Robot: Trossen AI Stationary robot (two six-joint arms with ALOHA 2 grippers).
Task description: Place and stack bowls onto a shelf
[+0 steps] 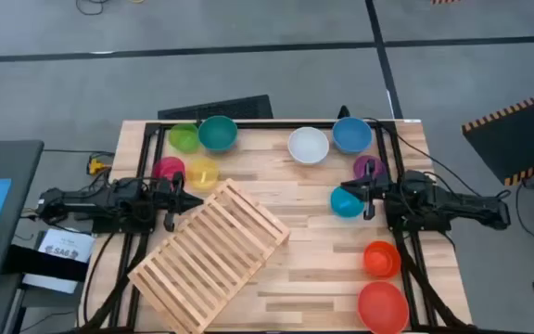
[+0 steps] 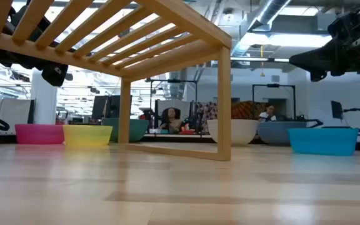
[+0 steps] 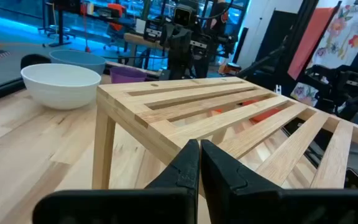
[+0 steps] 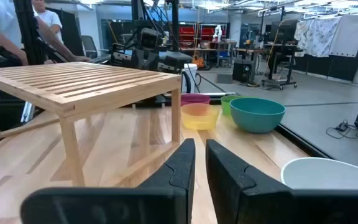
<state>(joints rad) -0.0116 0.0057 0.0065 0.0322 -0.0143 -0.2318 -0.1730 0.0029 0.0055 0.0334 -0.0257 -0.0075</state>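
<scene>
High view shows the shelf (image 1: 213, 254) lying empty and skewed on the bench (image 1: 313, 264), its long axis running from the near-left corner toward the middle, with no bowl on it yet. Bowls ring it on both sides. On the left: a green bowl (image 1: 184, 138), a teal bowl (image 1: 218, 133), a pink bowl (image 1: 167, 169) and a yellow bowl (image 1: 203, 173). On the right: a white bowl (image 1: 308, 145), a blue bowl (image 1: 351, 134), a purple bowl (image 1: 367, 168), a light-blue bowl (image 1: 346, 201), an orange bowl (image 1: 381, 259) and a large red bowl (image 1: 382, 306).

The left gripper (image 1: 176, 197) hangs at the shelf's upper-left edge, just beside the pink and yellow bowls; its fingers (image 3: 182, 168) are pressed together and hold nothing. The right gripper (image 1: 367, 193) hovers just beside the light-blue bowl, with the purple bowl also close; its fingers (image 4: 180, 165) stand almost together with a thin gap and are likewise empty.

The relation that matters, I judge, is that each arm has a bowl nearly under its fingertips, while the shelf lies inward from both. The left arm is nearer the shelf, so its carry would be shorter; either must first spread its fingers over a rim.
</scene>
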